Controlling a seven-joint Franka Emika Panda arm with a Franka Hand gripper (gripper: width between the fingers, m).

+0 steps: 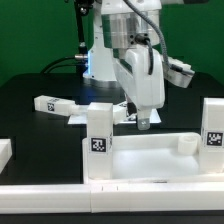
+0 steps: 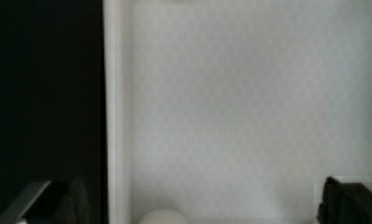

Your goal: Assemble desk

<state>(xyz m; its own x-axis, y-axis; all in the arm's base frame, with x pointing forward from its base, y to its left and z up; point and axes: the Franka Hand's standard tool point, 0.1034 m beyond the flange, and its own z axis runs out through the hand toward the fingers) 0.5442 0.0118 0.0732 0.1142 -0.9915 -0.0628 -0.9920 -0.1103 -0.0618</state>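
Observation:
The desk's white tray-like tabletop (image 1: 150, 160) lies flat on the black table, its raised rim (image 1: 183, 142) toward the back. Two white square legs with tags stand upright on it, one at the exterior view's left corner (image 1: 99, 130) and one at the right (image 1: 213, 125). Two more legs (image 1: 55, 104) lie loose on the table behind, to the left. My gripper (image 1: 144, 121) points down over the tabletop's back edge, open and holding nothing. In the wrist view the tabletop (image 2: 236, 100) fills the space between my dark fingertips (image 2: 41, 205), with a round socket (image 2: 165, 215) near its rim.
A long white bar (image 1: 100, 192) runs across the front of the exterior view. A white block (image 1: 5, 150) sits at the exterior view's far left. The arm's base (image 1: 100, 55) stands behind, with a white part (image 1: 183, 74) to its right.

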